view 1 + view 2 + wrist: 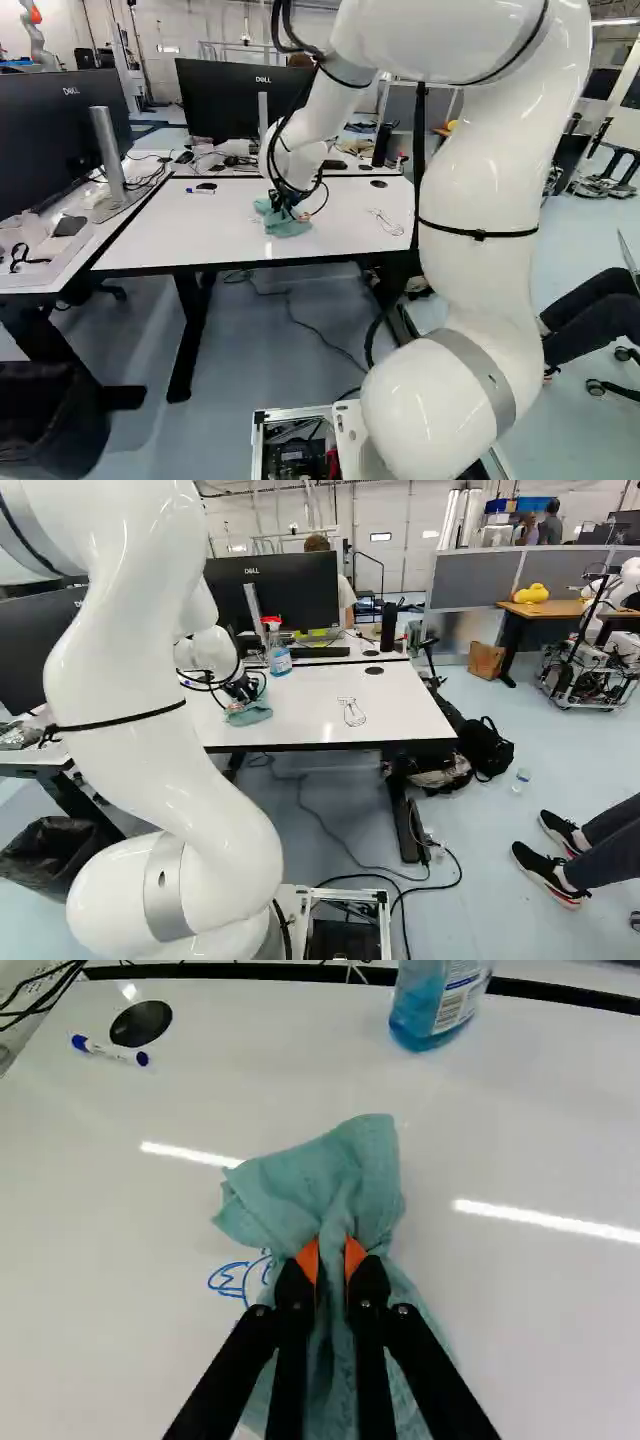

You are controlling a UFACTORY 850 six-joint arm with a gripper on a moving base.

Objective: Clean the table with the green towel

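As the end effector (pixel 297 214) pinches green towel (pixel 345 1180)—blue scribble (pixel 232 1280) alongside, labelled bottle (pixel 435 1005) ahead

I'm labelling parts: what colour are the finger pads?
The pads are orange; it shows best in the wrist view.

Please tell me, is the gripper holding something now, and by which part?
Yes, the gripper holds the green towel, pinched by a bunched fold in its middle; cloth spreads out ahead of the fingers and back beneath them.

white arm (pixel 485 180) arched forward, pincer (pixel 241 691) angled down, fingers (pixel 308 1260) nearly together
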